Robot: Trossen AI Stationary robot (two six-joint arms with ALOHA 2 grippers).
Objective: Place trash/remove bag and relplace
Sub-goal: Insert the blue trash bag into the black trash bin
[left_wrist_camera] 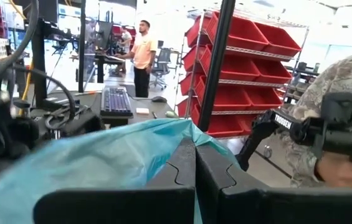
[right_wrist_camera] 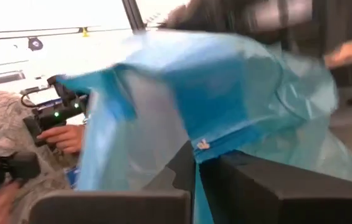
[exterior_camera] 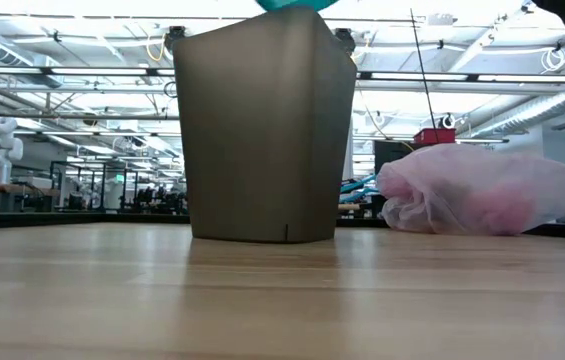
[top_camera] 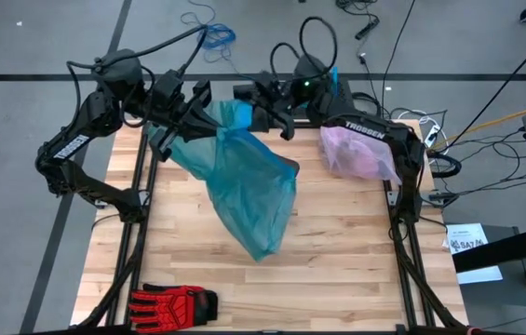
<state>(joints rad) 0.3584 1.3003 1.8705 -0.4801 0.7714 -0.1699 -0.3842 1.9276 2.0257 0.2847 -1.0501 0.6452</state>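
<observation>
A teal-green translucent bag (top_camera: pixel 244 181) hangs between both grippers over the far middle of the table. It drapes over a tall taupe bin (exterior_camera: pixel 262 130), which it mostly hides in the high view. My left gripper (top_camera: pixel 199 104) and right gripper (top_camera: pixel 255 116) stand close together above the bin, each shut on the teal bag's top. The pale pink bag (top_camera: pixel 357 154), crumpled, lies on its side on the table right of the bin (exterior_camera: pixel 482 190), under the right arm, and no gripper touches it. My left gripper (left_wrist_camera: pixel 195 146) pinches the teal bag's upper edge (left_wrist_camera: pixel 163 134) between its two shut fingers, coming from the table's left. The bag spreads away below and beyond the fingers. My right gripper (right_wrist_camera: pixel 195 155) pinches the teal bag's hemmed top edge (right_wrist_camera: pixel 225 140) between its shut fingers, coming from the table's right. The film hangs slack below it, over the bin.
A red and black glove (top_camera: pixel 174 302) lies at the table's near left edge. Bare wood shows in front of the bin (exterior_camera: pixel 282 290). A person stands beyond the near edge in a patterned sleeve (left_wrist_camera: pixel 344 93), with hands on a controller (right_wrist_camera: pixel 63 137).
</observation>
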